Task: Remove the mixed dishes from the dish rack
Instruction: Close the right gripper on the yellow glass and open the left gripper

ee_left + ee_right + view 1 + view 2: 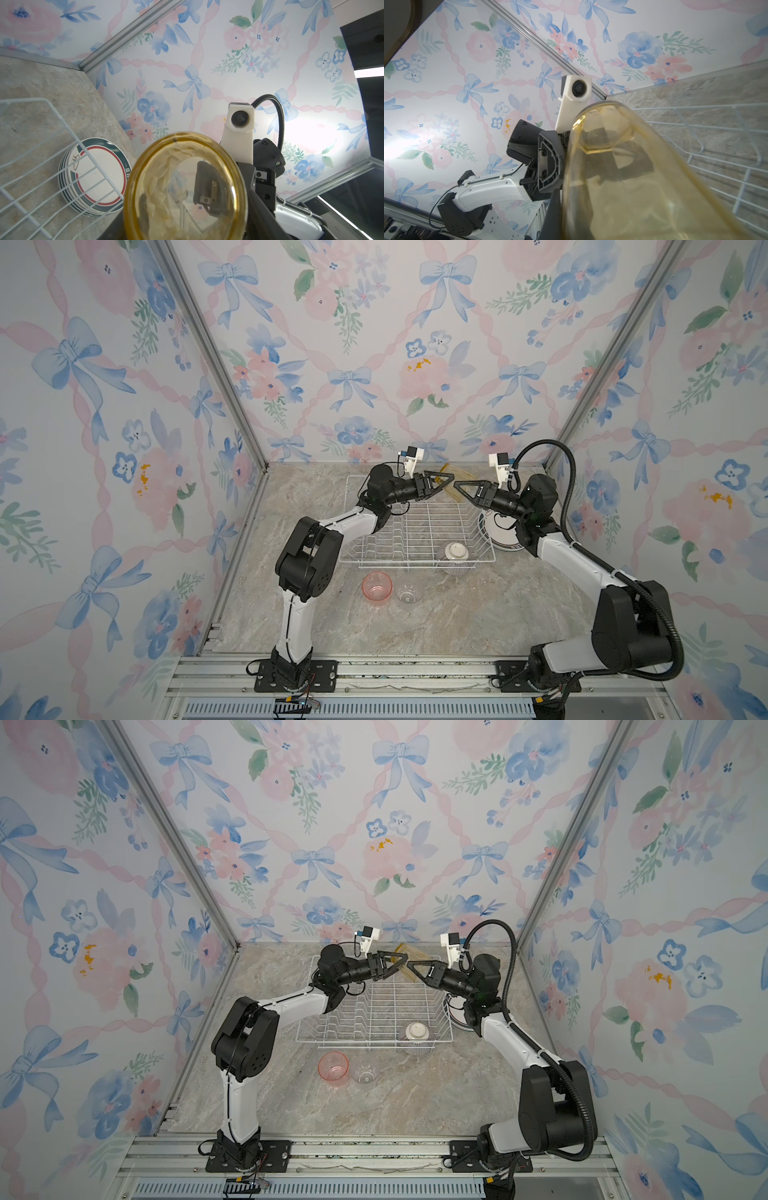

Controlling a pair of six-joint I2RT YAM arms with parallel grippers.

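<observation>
Marble tabletop [415,626] between floral walls [374,344], fingers of left gripper [451,482] spread around yellow tumbler [158,158], clasping it above far end of dish rack [395,561], right gripper [456,485] apparently pinched shut on its wall, both forearms angled inward, elbows bent.

Open marble tabletop [457,626] lies along the near edge. Pink tumbler [377,588] and clear tumbler [409,594] stand before the dish rack [415,531]; the plate stack [503,541] flanks its right; the yellow tumbler [643,197] bars its far end.
</observation>
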